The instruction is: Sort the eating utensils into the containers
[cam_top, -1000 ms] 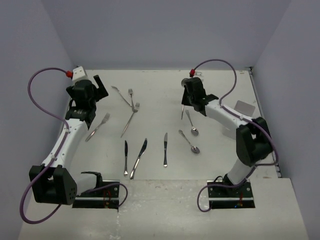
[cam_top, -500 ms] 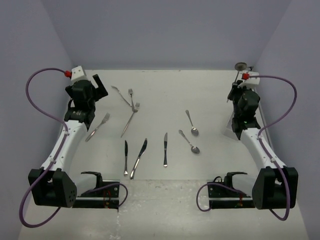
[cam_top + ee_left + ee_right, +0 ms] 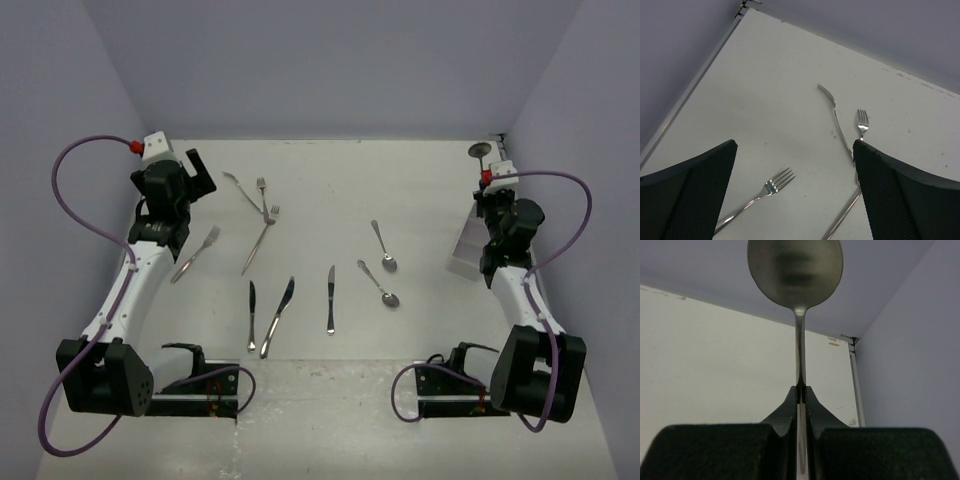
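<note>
My right gripper [image 3: 483, 170] is shut on a silver spoon [image 3: 479, 150] at the far right, just beyond the pale translucent box [image 3: 468, 245]. In the right wrist view the fingertips [image 3: 801, 390] pinch the spoon's handle and its bowl [image 3: 795, 270] points away from them. My left gripper [image 3: 195, 172] is open and empty at the far left. In the left wrist view its jaws [image 3: 794, 150] frame a fork [image 3: 772, 185], with a bent fork [image 3: 835, 117] and another fork [image 3: 862, 122] beyond. Two spoons [image 3: 382, 243] [image 3: 380, 283] and three knives [image 3: 251, 315] [image 3: 279, 315] [image 3: 330, 298] lie mid-table.
Several forks lie at the left: one near my left arm [image 3: 196, 252] and three crossing each other [image 3: 262, 225]. Purple walls close the table on three sides. A metal rail [image 3: 687, 95] edges the table's left side.
My right arm has swung from the table's middle to the far right edge with the spoon in its grip, the bowl now pointing to the back. The left arm has barely moved.
</note>
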`<state>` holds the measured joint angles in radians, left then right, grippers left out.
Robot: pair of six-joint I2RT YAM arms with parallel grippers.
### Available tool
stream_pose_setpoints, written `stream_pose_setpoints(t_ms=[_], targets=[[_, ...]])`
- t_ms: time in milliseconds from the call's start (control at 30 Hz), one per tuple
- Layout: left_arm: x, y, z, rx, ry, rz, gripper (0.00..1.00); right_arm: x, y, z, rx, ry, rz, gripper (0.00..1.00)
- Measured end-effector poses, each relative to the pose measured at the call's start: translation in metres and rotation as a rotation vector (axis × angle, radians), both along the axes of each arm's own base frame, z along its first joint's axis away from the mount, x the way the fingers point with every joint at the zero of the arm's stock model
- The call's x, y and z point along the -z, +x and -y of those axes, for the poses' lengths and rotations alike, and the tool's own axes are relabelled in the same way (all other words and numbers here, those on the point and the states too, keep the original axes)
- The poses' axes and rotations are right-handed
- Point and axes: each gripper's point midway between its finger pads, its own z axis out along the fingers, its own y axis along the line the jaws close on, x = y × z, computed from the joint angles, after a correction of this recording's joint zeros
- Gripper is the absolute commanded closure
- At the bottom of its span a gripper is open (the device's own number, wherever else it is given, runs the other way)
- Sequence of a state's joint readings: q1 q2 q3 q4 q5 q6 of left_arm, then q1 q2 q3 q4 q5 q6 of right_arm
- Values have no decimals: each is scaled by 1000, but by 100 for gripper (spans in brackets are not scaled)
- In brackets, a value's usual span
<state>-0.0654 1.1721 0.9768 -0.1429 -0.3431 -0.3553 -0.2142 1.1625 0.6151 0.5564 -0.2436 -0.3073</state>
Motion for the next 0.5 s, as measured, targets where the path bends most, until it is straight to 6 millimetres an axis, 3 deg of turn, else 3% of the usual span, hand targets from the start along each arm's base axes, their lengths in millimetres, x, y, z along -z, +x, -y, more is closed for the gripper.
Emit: stream_pose_setpoints(t_ms=[167,267,500], targets=[[4,0,0,2,0,-8,0,3,3,3,-54,6,-5,100],[7,1,0,1,2,-17,0,18,8,3,-79,27,-43,100],[12,3,-1,-2,7,-31,0,29,6,21,-50,65,-72,100]])
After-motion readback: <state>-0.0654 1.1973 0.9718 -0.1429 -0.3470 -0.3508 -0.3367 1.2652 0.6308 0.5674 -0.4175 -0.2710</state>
